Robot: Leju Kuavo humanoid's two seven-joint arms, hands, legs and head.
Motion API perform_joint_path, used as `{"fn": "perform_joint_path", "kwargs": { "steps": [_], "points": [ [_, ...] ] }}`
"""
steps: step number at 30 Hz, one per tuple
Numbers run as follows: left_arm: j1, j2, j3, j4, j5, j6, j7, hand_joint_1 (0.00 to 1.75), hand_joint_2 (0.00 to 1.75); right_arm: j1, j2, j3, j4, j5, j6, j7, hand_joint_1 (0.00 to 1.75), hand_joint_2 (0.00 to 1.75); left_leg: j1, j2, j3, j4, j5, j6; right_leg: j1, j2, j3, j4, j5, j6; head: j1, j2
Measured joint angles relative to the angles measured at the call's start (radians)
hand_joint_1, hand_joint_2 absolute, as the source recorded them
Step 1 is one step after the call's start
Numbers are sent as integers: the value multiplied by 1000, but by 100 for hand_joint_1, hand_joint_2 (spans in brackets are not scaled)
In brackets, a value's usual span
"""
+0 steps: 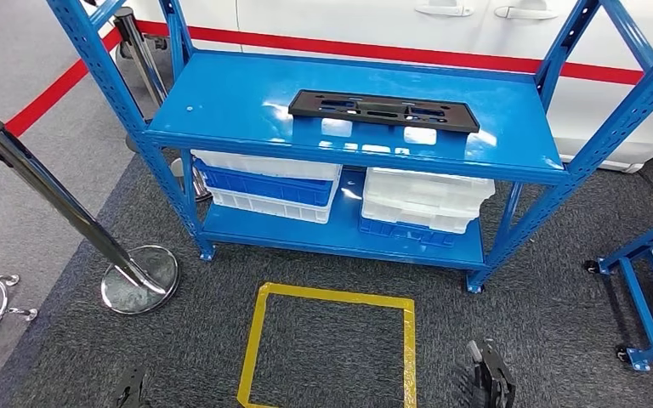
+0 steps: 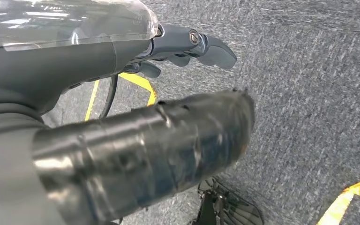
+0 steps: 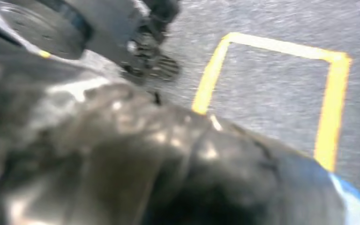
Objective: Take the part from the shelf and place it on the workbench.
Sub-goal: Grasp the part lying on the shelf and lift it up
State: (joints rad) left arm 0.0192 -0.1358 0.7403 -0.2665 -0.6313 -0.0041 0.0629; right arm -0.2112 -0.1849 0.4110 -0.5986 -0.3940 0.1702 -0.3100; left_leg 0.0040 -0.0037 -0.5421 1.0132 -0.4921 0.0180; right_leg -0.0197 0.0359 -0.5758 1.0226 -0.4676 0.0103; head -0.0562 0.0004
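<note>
the left hand (image 2: 187, 47) hangs low over the grey carpet, fingers loosely apart, holding nothing. the black part (image 1: 383, 110) lies flat on the top level of the blue shelf (image 1: 221, 102), long axis left to right. the right hand (image 1: 489, 374) is low; its state i cannot tell.

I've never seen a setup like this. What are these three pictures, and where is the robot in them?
All three come from cameras on a two-legged robot. The wide picture looks down from its head: a blue shelf carries a flat black part on top and plastic bins below, with a yellow taped square on the carpet. The other two come from wrist cameras on its hanging arms. One shows the left robot hand over the carpet, holding nothing; the other, by the right robot hand, is too blurred to read.
</note>
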Motion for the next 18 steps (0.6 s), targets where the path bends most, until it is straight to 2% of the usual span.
{"fn": "perform_joint_path", "kwargs": {
  "steps": [12,18],
  "points": [
    [-30,-30,146,29,-122,-10,18,0,0,-132,-93,-31,-295,42,143,-21,0,0,0,-3,-2,1,1,1,0,-2,0,0,0,1,0,0],
    [-42,-34,195,42,-189,-28,20,0,0,-200,-134,-41,-459,132,137,-39,0,0,0,-3,-2,1,1,1,0,-2,-1,0,0,1,0,0]
  ]
}}
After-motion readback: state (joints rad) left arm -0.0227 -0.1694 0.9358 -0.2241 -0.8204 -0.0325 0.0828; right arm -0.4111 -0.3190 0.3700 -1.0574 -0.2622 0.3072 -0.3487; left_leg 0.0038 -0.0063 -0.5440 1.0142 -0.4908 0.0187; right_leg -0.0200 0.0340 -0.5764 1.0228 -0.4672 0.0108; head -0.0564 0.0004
